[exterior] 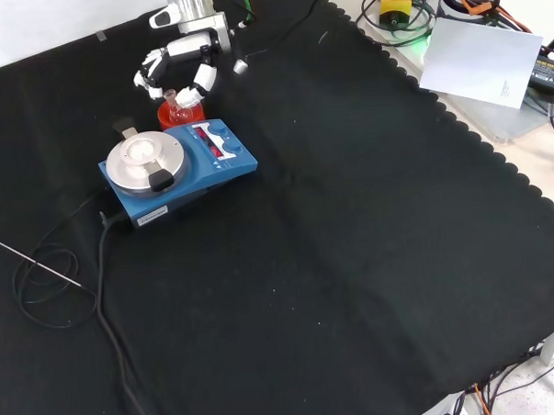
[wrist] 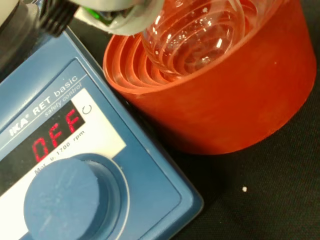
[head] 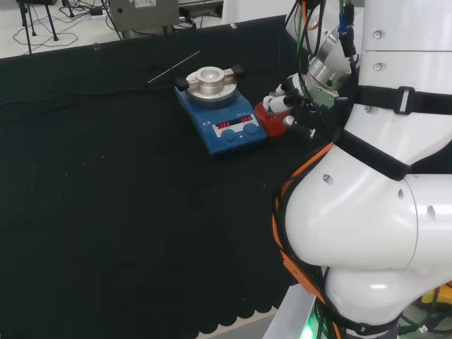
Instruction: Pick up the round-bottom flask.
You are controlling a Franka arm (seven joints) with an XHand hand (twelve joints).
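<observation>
Round-bottom flask [wrist: 195, 35] sat in its red ribbed stand [wrist: 225, 95] beside the stirrer [exterior: 179, 166]; the hand [exterior: 174, 69] curled around it, seemingly gripping

I see clear glossy glass flask [wrist: 192, 37], matt red ribbed stand [wrist: 235, 100], brushed-metal stirrer plate [exterior: 143, 158], matt black cloth [exterior: 353, 259].

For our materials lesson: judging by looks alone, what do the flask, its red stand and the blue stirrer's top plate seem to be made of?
Round-bottom flask: clear and glossy with bright highlights, likely glass, though plastic can't be ruled out.
Red stand: matte, opaque, with moulded ribbed rings inside, probably rubber or soft plastic.
Top plate of the blue stirrer: silvery, dull sheen, seemingly metal.
</observation>
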